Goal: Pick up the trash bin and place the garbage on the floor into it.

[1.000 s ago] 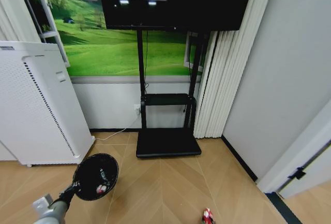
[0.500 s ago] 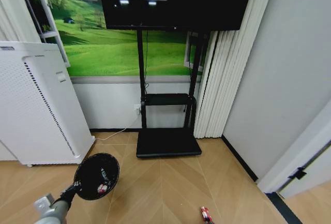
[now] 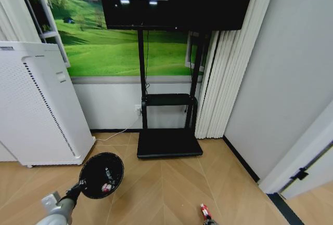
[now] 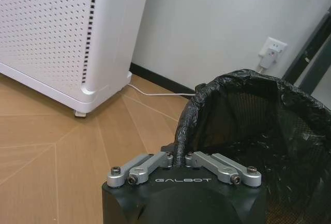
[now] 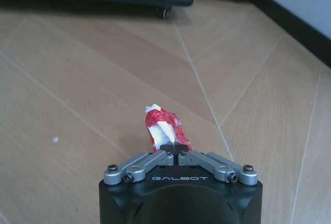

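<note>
We see the left gripper [image 4: 180, 158] pinched on the bag-lined rim of the trash bin [image 3: 101, 175], holding it above the floor [image 3: 166, 183]; litter seems to lie inside. The right gripper [image 5: 177, 147] has its jaws closed on a red-and-white crumpled wrapper [image 5: 164, 127].

You have the trash bin [image 3: 101, 175] near left, the appliance [image 3: 39, 105] behind it, and the garbage [image 3: 206, 213] near right.

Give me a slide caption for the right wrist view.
Right gripper shut on a crumpled red-and-white wrapper above the herringbone floor.
</note>
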{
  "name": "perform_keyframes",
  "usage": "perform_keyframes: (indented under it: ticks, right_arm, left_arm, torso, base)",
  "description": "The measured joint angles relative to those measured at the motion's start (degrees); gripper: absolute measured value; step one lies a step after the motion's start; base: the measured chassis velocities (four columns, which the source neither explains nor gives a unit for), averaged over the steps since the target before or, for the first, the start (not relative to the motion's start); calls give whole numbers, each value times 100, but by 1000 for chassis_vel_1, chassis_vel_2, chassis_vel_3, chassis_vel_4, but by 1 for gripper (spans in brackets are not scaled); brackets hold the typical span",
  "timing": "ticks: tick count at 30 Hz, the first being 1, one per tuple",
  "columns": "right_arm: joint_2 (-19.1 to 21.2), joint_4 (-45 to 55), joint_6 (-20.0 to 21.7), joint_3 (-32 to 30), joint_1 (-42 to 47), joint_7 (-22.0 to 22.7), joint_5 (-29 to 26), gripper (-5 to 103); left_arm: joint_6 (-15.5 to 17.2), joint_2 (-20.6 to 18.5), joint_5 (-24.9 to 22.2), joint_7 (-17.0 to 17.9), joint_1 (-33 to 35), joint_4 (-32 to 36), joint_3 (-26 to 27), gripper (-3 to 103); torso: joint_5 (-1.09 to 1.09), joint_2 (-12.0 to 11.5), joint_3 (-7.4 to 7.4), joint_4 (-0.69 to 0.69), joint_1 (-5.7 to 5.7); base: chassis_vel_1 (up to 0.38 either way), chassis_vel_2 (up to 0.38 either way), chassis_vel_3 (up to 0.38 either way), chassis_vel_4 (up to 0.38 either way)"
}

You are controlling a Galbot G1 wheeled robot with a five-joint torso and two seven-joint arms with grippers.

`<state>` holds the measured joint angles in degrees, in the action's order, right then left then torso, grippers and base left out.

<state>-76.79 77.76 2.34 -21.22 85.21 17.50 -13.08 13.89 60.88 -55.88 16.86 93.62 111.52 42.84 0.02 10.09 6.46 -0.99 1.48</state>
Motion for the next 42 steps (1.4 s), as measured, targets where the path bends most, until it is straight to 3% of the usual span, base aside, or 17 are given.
perform_keyframes:
  ticks: [4,7,9,11,20,22,24,26,28,30,33,35,36,37,42]
  right_arm:
    - [32,253,-110,-15,62,11,26,0]
    - [71,561,-488,-25,118,-36,246,0]
    - [98,634,-588,17,113,-105,239,0]
    - [174,887,-849,161,109,-345,133,0]
    - [150,1679,-1154,264,356,-692,-438,0]
    - [238,2116,-1221,309,535,-893,-893,0]
    - [297,2268,-1306,320,604,-1049,-995,0]
    - [339,2341,-1387,323,639,-1183,-1009,0]
    - [420,2415,-1551,329,668,-1428,-954,0]
    - [438,2426,-1586,331,671,-1481,-933,0]
    - [469,2548,-1692,337,704,-1638,-800,0]
    - [469,2548,-1692,337,704,-1638,-800,0]
    - [456,2585,-1709,335,734,-1640,-706,0]
    - [383,2669,-1834,294,981,-1688,-432,0]
    - [326,2660,-2021,224,1192,-1826,-118,0]
  left_arm:
    - [1,-49,40,26,-72,-39,-237,4]
    - [3,-163,311,-7,-209,-47,-768,4]
    - [3,-169,400,-44,-221,-54,-828,4]
    - [3,-222,536,-82,-336,-172,-979,4]
    - [-1,-596,681,-145,-1151,-609,-1865,4]
    - [-1,-721,691,-148,-1652,-910,-2358,4]
    - [-2,-765,691,-174,-1948,-1053,-2647,4]
    - [-4,-789,689,-200,-2178,-1169,-2883,4]
    - [-6,-805,663,-259,-2735,-1484,-3541,4]
    - [-6,-805,652,-272,-2896,-1584,-3743,4]
    - [-6,-726,655,-337,-3562,-1964,-4620,4]
    - [-6,-726,655,-337,-3562,-1964,-4620,4]
    - [-7,-643,660,-345,-3795,-2097,-4949,4]
    - [-49,-312,661,-367,-4411,-2381,-5857,4]
    - [-136,-71,666,-641,-4688,-2585,-6291,4]
  torso:
    - [0,0,0,0,0]
    - [-2,0,0,-5,0]
    - [-2,0,0,-4,0]
    - [0,0,0,4,0]
    - [-1,0,-1,-2,0]
    - [-2,0,-1,-1,0]
    - [-2,0,-1,-1,0]
    - [-2,0,-1,-2,0]
    - [-2,0,0,-3,0]
    - [-2,0,0,-2,0]
    - [0,0,0,0,0]
    - [0,0,0,0,0]
    - [-1,0,0,1,0]
    - [-1,0,0,-3,0]
    - [-2,0,-1,-3,-1]
  base:
    - [0,0,0,0]
    - [0,0,0,0]
    - [0,0,0,0]
    - [0,0,0,0]
    - [0,0,0,0]
    - [0,0,0,0]
    - [0,0,0,0]
    - [0,0,0,0]
    - [0,0,0,0]
    - [0,0,0,0]
    - [0,0,0,0]
    - [0,0,0,0]
    - [0,0,0,0]
    - [0,0,0,0]
    - [0,0,0,0]
